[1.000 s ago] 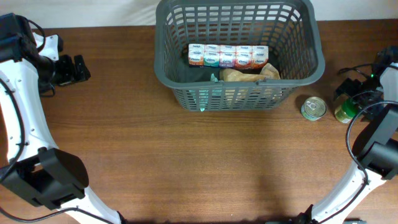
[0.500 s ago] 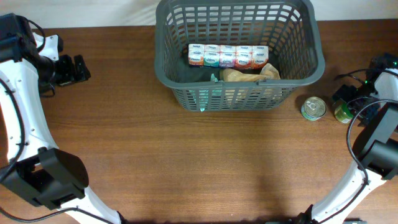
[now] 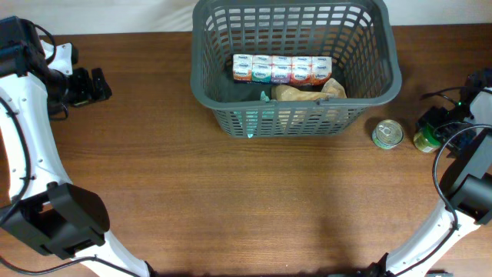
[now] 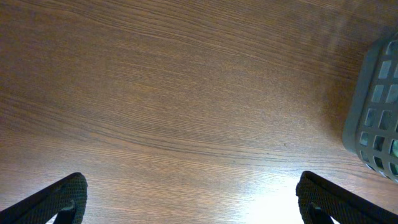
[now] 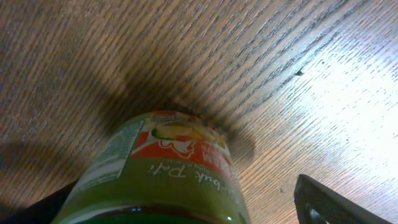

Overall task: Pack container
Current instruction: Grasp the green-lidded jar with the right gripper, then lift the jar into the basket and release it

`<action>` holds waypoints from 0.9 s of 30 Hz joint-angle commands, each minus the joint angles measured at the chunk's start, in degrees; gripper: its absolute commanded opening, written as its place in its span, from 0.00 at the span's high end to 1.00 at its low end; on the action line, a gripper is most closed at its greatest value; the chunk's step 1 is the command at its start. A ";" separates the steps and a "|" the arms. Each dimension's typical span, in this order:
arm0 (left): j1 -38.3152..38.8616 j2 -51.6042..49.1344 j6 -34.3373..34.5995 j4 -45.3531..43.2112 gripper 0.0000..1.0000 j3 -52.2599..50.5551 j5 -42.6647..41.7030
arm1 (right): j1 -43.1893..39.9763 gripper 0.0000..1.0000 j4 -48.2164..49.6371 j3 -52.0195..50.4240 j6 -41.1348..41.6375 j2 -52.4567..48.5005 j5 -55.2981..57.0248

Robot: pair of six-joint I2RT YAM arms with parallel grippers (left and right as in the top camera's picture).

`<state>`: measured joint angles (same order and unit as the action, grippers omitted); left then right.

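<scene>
The container, a dark grey lattice basket (image 3: 296,123), stands at the back middle of the table. It holds a row of small white cartons (image 3: 282,69) and a crumpled brown bag (image 3: 307,92). A green-labelled jar (image 3: 423,141) stands on the table at the far right and fills the right wrist view (image 5: 168,168). My right gripper (image 3: 435,123) (image 5: 193,211) is open with the jar between its fingers; the right finger stands apart from the jar. My left gripper (image 3: 97,85) (image 4: 193,202) is open and empty over bare wood at the far left.
A silver tin can (image 3: 387,134) stands just left of the jar, close to the basket's front right corner. The basket's corner shows at the right edge of the left wrist view (image 4: 376,112). The table's right edge is out of view.
My right gripper has come down slightly, closing in over the green jar. The left arm, basket and can have not moved.
</scene>
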<state>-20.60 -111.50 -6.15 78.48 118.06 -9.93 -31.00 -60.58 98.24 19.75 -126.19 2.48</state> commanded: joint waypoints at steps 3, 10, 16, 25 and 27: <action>-0.17 -0.26 0.52 0.02 0.01 -0.17 -0.81 | -0.15 0.13 0.02 -0.37 0.66 -0.20 -0.37; -0.17 -0.26 0.55 0.02 0.01 -0.17 -0.81 | -0.15 0.28 0.04 -0.37 0.68 -0.20 -0.37; -0.17 -0.26 0.55 0.02 0.01 -0.17 -0.81 | -0.15 0.47 0.20 -0.37 0.68 -0.20 -0.37; -0.17 -0.26 0.55 0.02 0.01 -0.17 -0.81 | -0.15 0.73 -0.35 1.03 0.61 0.13 -1.49; -0.17 -0.26 0.55 0.02 0.01 -0.17 -0.81 | -0.15 0.78 -0.74 1.92 0.46 1.11 -2.36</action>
<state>-20.60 -111.50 -6.15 78.48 118.06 -9.93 -31.00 -60.73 98.45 20.12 -126.19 1.76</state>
